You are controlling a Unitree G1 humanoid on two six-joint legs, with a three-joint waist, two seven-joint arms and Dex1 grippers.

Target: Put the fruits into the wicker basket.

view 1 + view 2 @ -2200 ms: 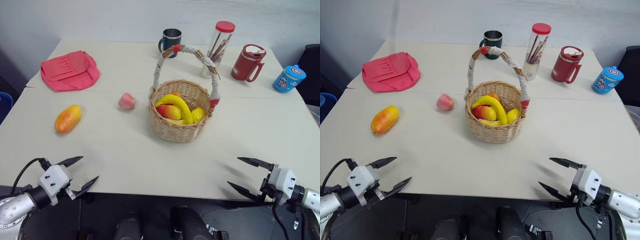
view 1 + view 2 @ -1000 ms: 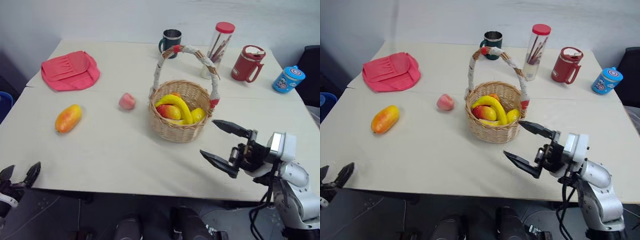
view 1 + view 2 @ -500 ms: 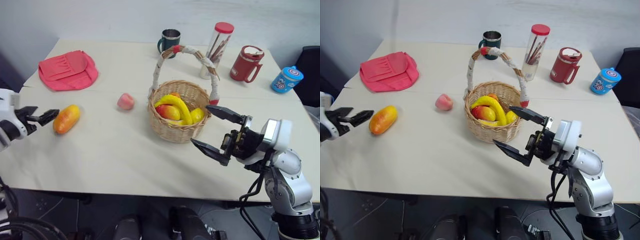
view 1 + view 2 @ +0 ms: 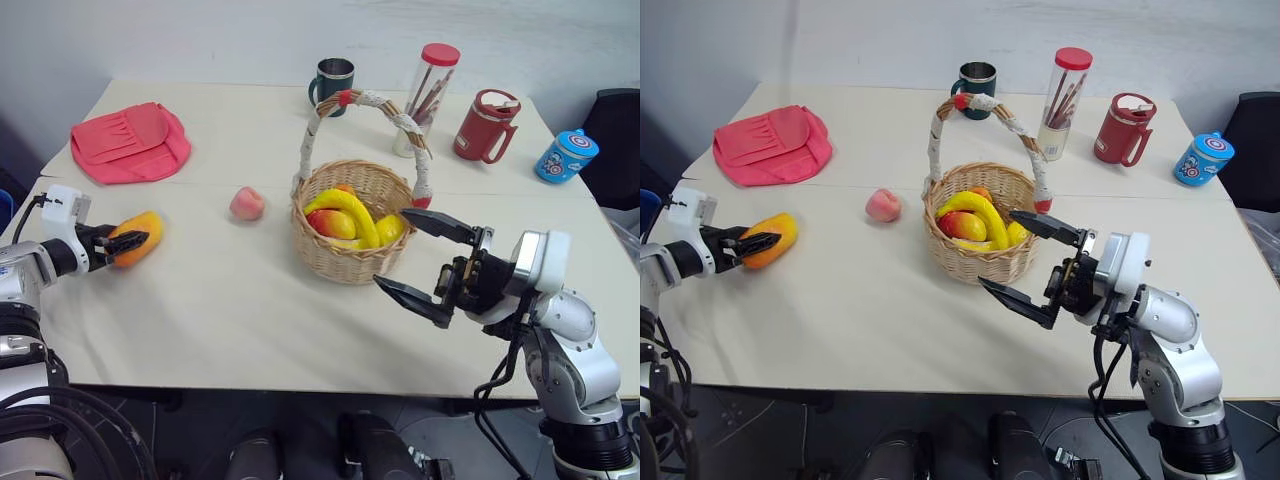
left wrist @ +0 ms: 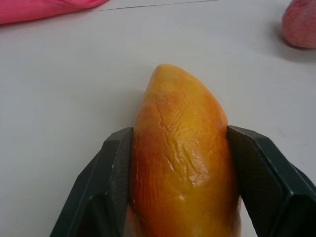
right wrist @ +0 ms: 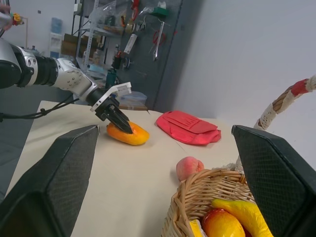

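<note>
- The left gripper [image 4: 128, 241] reaches in from the table's left edge, and its two black fingers [image 5: 114, 182] pinch the mango [image 4: 136, 238], one pad pressed against each side.
- The mango lies on the table [image 4: 250, 300] near the left edge, in front of the pink pouch [image 4: 130, 140]; it still rests on the surface and is not yet lifted.
- The peach [image 4: 246, 203] sits on the table between the mango and the basket [image 4: 350, 262], closer to the basket and apart from both.
- The basket stands near the table's middle, upright, its cloth-wrapped handle [image 4: 315, 130] arching over it. Inside lie a banana [image 4: 352, 208], a red-yellow fruit [image 4: 336, 224] and other yellow fruit.
- The right gripper [image 4: 420, 264] hovers just to the right of the basket and in front of it, pointing toward the robot's left, fingers spread wide and holding nothing.
- Along the far edge stand a dark mug [image 4: 332, 78], a clear tube with a red cap [image 4: 428, 95] holding sticks, a red lidded mug [image 4: 482, 125] and a blue tin [image 4: 565, 156].
- The right wrist view shows the left gripper on the mango beyond the basket rim, the peach and the pouch.
</note>
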